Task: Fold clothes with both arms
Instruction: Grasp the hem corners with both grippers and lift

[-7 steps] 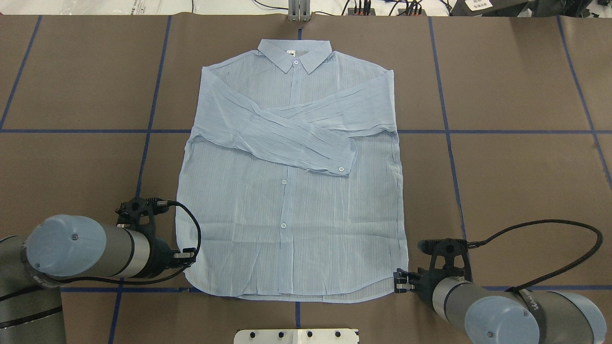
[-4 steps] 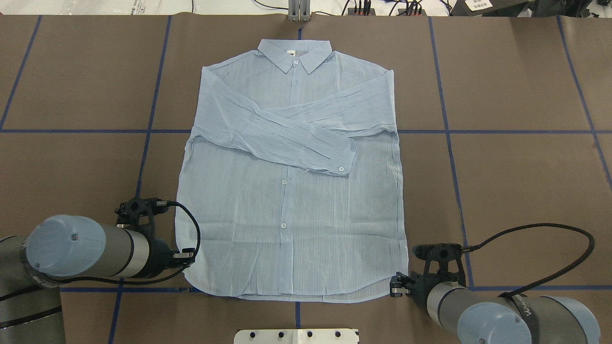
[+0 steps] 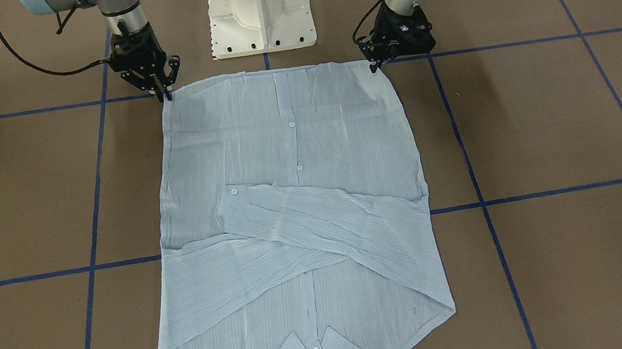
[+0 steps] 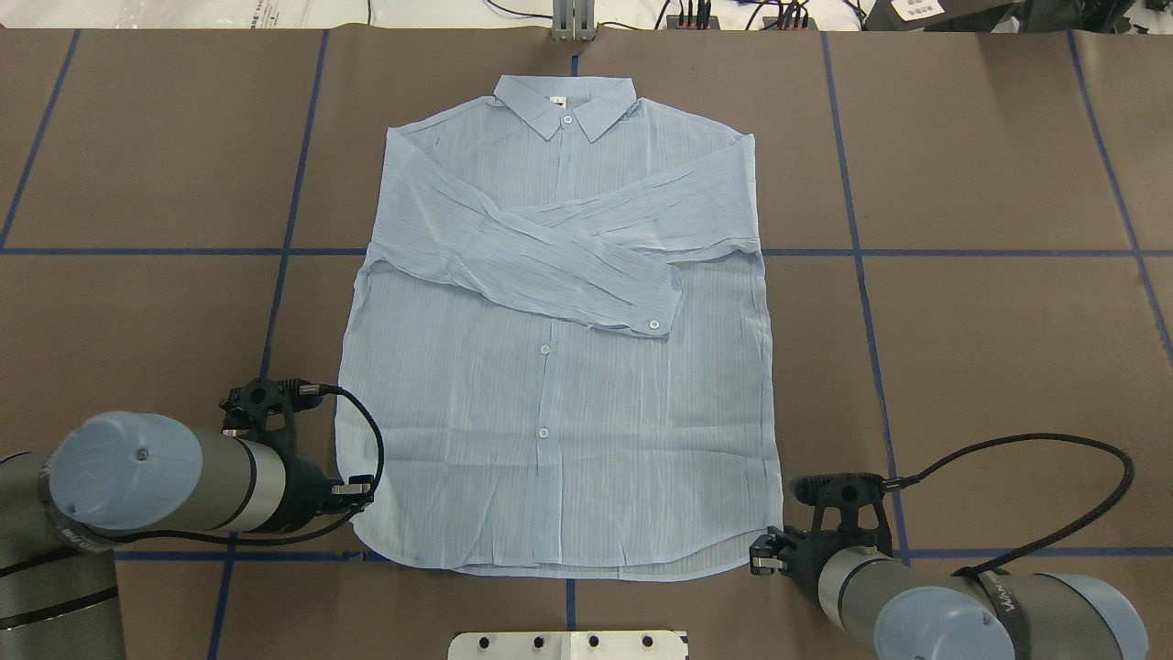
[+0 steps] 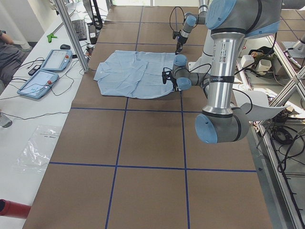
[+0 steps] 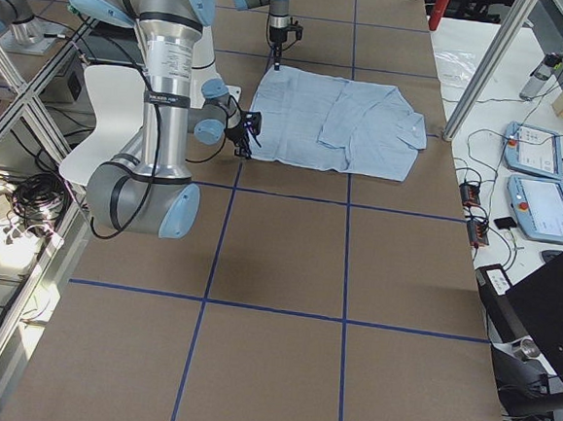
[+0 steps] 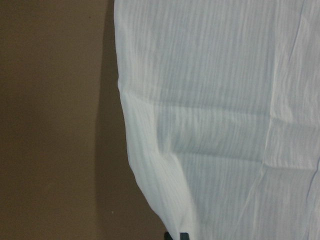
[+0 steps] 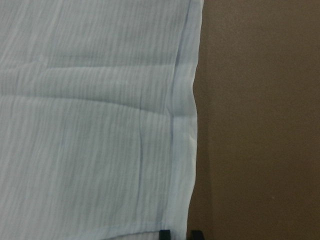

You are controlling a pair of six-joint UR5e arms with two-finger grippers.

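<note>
- L gripper [image 4: 359, 495] at shirt [image 4: 559, 412] hem's left corner; jaws: can't tell.
- R gripper [image 4: 757, 553] at hem's right corner, jaws apart.
- Pinch both layers, lift evenly.

Overhead view: from behind the pedestal [image 4: 568, 644], looking forward and down. Front view: opposite side, steeply down, facing the pedestal. Side views: high, distant, one from each end of the table [image 5: 152, 143]. Wrist views: very close over shirt [image 4: 559, 367] hem corners. All six share the shirt.
</note>
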